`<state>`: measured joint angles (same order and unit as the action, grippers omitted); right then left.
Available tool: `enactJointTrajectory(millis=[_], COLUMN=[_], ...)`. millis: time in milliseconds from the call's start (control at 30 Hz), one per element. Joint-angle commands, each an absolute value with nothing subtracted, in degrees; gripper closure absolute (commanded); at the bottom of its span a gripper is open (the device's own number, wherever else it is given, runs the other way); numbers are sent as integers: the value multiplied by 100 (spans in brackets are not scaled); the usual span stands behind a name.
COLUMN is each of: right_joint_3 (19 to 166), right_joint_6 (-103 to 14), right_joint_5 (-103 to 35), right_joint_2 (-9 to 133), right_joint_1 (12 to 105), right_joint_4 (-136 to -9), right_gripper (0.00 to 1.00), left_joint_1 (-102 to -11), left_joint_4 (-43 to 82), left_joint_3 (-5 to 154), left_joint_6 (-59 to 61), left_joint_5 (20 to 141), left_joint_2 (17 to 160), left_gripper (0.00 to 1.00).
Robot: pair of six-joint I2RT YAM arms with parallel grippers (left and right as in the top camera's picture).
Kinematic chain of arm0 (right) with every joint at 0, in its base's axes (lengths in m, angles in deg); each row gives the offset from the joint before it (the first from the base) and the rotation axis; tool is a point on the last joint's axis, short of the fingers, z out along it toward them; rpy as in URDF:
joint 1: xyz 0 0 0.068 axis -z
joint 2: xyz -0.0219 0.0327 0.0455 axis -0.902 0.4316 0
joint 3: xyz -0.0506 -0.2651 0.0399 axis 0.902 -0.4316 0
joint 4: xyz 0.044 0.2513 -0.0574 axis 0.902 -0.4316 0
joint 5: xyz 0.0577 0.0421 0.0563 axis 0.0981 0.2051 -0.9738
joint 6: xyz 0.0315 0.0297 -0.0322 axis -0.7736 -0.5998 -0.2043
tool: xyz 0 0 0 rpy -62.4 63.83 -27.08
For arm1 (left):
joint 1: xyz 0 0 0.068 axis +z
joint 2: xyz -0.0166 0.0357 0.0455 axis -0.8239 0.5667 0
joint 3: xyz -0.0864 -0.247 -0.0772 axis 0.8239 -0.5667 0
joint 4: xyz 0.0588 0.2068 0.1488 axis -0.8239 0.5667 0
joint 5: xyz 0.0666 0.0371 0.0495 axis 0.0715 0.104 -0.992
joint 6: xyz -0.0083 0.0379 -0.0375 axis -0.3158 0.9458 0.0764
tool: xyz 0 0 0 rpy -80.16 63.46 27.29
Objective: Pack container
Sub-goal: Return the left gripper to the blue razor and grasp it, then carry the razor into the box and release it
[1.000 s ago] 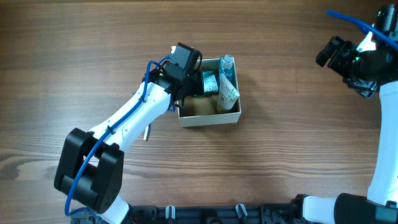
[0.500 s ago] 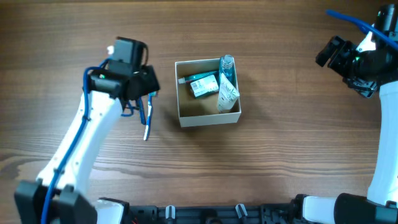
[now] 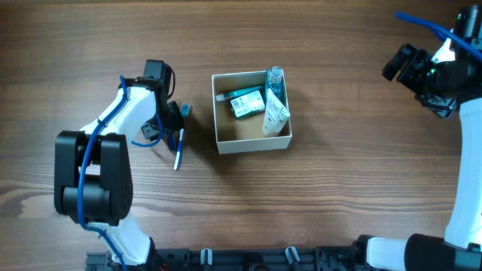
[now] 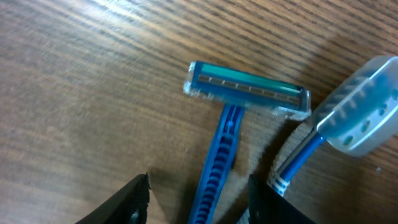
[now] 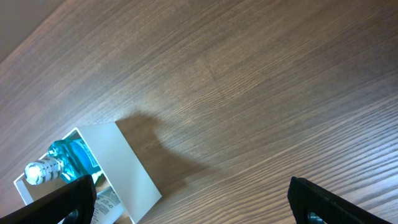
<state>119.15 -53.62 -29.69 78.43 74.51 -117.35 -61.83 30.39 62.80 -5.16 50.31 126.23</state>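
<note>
The container [image 3: 254, 144] is a white-walled square box with a tan inside at the table's middle. It holds a teal packet [image 3: 247, 103], a blue bottle [image 3: 275, 80] and a white tube [image 3: 276, 113]. My left gripper [image 3: 170, 125] is left of the box, low over the table. In the left wrist view it [image 4: 199, 202] is open, and the handle of a blue razor [image 4: 247, 90] lies between its fingers. A capped toothbrush [image 4: 364, 106] lies beside the razor, against the right finger. My right gripper [image 3: 401, 63] is open and empty at the far right, raised above the table [image 5: 193, 202].
The toothbrush handle [image 3: 179, 149] shows below the left gripper in the overhead view. The container's corner [image 5: 124, 168] shows at the lower left of the right wrist view, on the wooden table [image 3: 339, 188].
My left arm has left the container, swung to the left and come down over the razor and toothbrush. The teal packet now lies in the box. The right arm has not moved.
</note>
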Motion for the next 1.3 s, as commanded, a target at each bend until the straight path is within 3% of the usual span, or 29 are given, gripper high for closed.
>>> enactJointTrajectory(millis=[0,167,233,533,767,900,1000,1133,1267], right_joint_3=[11933,11933,11933,11933,11933,11933,11933,11933,11933], right_joint_6=[-5425,-5425,-5421,-5423,-5425,-5423,-5425,-5423,-5423], right_joint_5=[-3020,-3020,-3020,-3020,-3020,-3020,-3020,-3020,-3020], right_joint_2=[7848,7848,7848,7848,7848,7848,7848,7848,7848], right_joint_1=[7462,7462,7462,7462,7462,7462,7462,7462,7462], right_joint_4=[-11724,-11721,-11721,-11721,-11721,-11721,-11721,-11721,-11721], right_gripper=[0,0,0,0,0,0,0,0,0], left_joint_1=[-6141,-6141,-6135,-6569,-8193,-8307,-8305,-8237,-7946], left_joint_4=[3004,2954,2971,4388,3172,2938,2877,3050,3651], left_joint_3=[6237,6239,6241,7581,7616,7616,7616,7788,8221], left_joint_6=[-230,-232,-230,-230,-265,-693,-682,-685,-477], left_joint_5=[5118,5125,5120,5356,5315,5433,5621,5833,5658], left_joint_2=[12874,12992,12951,11395,11255,12090,12466,12153,11294], left_gripper=[57,89,96,96,96,93,85,57,38])
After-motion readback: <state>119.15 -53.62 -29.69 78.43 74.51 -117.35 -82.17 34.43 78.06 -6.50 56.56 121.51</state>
